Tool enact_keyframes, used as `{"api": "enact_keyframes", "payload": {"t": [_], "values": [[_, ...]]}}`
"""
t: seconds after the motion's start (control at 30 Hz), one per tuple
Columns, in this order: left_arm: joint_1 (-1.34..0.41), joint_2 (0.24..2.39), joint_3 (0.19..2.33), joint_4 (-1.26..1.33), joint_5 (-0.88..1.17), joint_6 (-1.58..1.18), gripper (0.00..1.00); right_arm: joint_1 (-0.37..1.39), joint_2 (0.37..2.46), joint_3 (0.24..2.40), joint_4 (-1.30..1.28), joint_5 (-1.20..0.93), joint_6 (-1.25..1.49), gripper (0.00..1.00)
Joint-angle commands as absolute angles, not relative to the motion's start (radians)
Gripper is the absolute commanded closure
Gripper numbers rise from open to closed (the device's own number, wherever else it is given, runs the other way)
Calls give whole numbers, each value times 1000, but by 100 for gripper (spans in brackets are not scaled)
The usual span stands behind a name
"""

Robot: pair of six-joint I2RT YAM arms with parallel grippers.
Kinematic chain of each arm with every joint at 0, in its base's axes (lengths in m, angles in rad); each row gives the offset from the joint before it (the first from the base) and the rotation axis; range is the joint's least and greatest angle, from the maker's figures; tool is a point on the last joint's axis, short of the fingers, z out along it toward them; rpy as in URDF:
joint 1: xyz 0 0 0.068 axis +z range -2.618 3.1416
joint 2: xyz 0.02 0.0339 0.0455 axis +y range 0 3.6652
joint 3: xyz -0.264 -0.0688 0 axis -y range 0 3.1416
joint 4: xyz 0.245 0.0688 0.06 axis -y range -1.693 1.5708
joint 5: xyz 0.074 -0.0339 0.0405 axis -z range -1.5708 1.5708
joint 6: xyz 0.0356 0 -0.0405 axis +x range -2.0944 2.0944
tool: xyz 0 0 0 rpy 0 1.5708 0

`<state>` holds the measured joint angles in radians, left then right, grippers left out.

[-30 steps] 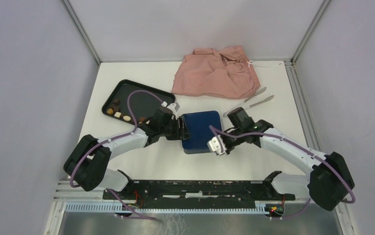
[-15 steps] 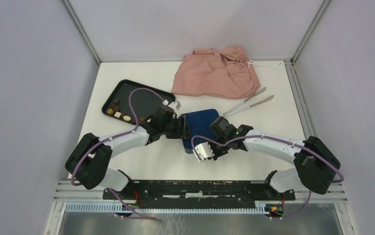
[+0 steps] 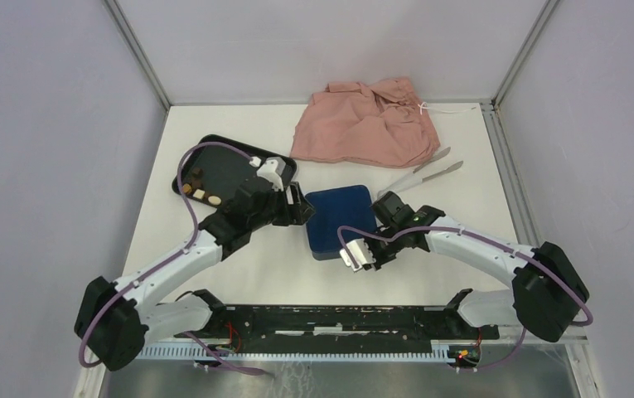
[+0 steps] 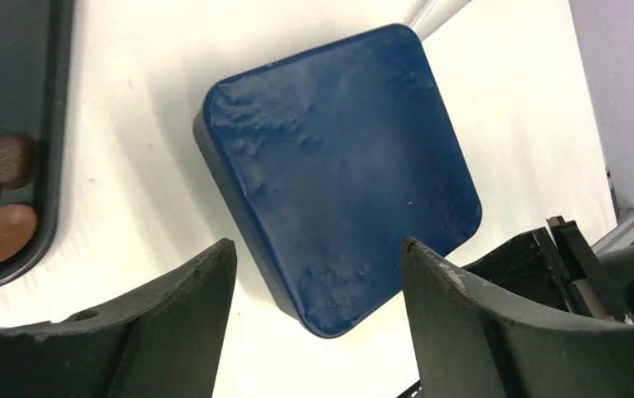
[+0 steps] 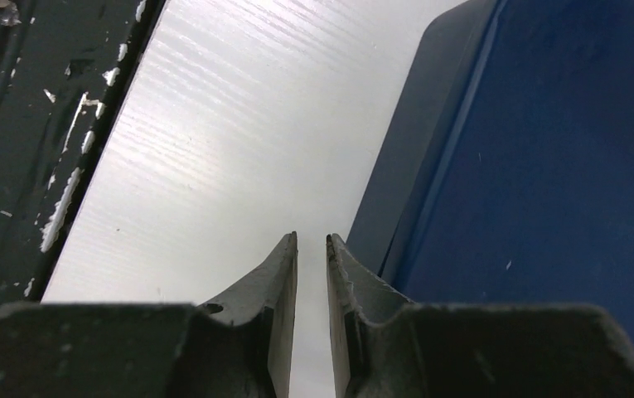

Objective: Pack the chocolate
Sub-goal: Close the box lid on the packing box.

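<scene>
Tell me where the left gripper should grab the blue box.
Take the blue box by one straight side wall, coming down from above. It lies flat, its top is plain with no handle, and the corners are rounded. The left gripper is open but diagonal to its sides, so probably turn the wrist first.
</scene>
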<state>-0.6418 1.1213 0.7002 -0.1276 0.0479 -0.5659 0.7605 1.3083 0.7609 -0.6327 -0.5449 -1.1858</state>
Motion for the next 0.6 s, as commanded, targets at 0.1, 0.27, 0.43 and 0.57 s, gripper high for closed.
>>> {"api": "enact_keyframes", "payload": {"t": [0.1, 0.27, 0.43, 0.57], "values": [[-644, 1016, 686, -332, -160, -529, 50, 625, 1236, 838, -754, -735, -1262, 75], [-645, 1087, 664, -341, -146, -543, 75, 576, 1226, 831, -752, -717, -1262, 75], [-646, 1234, 711, -303, -85, -536, 81, 570, 1242, 834, -757, -696, -1261, 75], [-653, 1361, 760, -271, -30, -526, 83, 562, 1243, 838, -763, -690, -1261, 75]]}}
